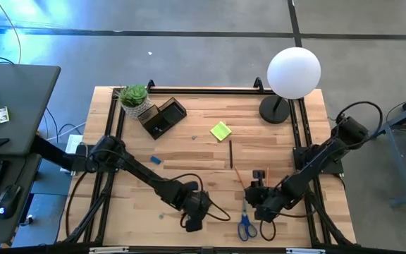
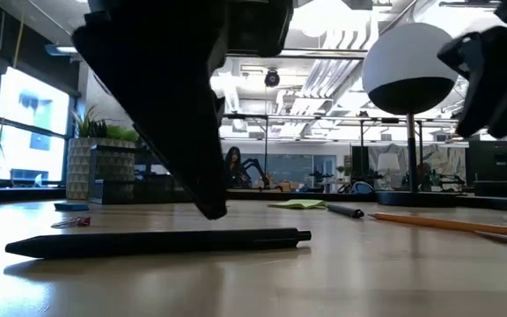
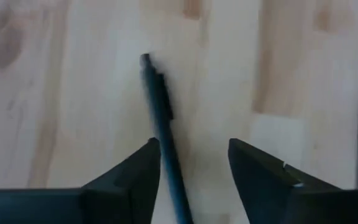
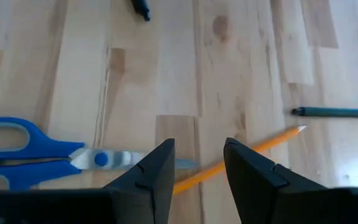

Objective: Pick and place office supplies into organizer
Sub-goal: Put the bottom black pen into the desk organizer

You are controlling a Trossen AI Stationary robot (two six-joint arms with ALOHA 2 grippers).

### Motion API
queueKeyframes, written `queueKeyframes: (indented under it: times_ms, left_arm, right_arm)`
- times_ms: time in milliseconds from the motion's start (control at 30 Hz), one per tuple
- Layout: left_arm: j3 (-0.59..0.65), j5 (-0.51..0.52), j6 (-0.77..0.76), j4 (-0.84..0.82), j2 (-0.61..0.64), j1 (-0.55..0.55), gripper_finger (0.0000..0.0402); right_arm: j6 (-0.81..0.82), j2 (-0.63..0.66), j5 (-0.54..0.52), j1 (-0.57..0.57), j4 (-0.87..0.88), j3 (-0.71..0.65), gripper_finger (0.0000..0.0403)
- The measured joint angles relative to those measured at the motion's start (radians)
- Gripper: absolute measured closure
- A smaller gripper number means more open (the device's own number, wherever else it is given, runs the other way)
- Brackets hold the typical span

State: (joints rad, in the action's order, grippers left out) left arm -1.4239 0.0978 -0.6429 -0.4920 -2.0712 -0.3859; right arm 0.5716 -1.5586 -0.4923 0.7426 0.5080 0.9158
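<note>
White globe lamp (image 1: 294,71) on a black round base (image 1: 274,110) stands at the wooden desk (image 1: 196,152) far right corner. Small green potted plant (image 1: 134,98) occupies the far left corner.

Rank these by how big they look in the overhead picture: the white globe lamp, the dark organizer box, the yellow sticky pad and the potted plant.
1. White globe lamp, clearly largest.
2. Dark organizer box.
3. Potted plant, close to the organizer in spread, so that order is unsure.
4. Yellow sticky pad, smallest.
</note>
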Motion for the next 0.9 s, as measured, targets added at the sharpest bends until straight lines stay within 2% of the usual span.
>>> queueKeyframes:
  times_ms: [133,300,733,900]
  left_arm:
    - [0.0,0.003,-0.03,-0.021,-0.006,0.0,0.0219]
    - [0.0,-0.007,-0.063,-0.026,-0.023,0.0,0.024]
    - [-0.004,0.026,-0.07,-0.058,-0.048,0.0,0.0358]
    - [-0.003,0.024,-0.07,-0.06,-0.05,0.0,0.0376]
  right_arm:
    - [0.0,0.003,-0.005,0.011,-0.061,-0.044,0.0269]
    - [0.005,0.005,-0.027,0.026,-0.075,-0.064,0.0269]
    - [0.005,0.005,-0.066,0.026,-0.072,-0.065,0.0269]
    - [0.005,0.005,-0.066,0.026,-0.072,-0.065,0.0269]
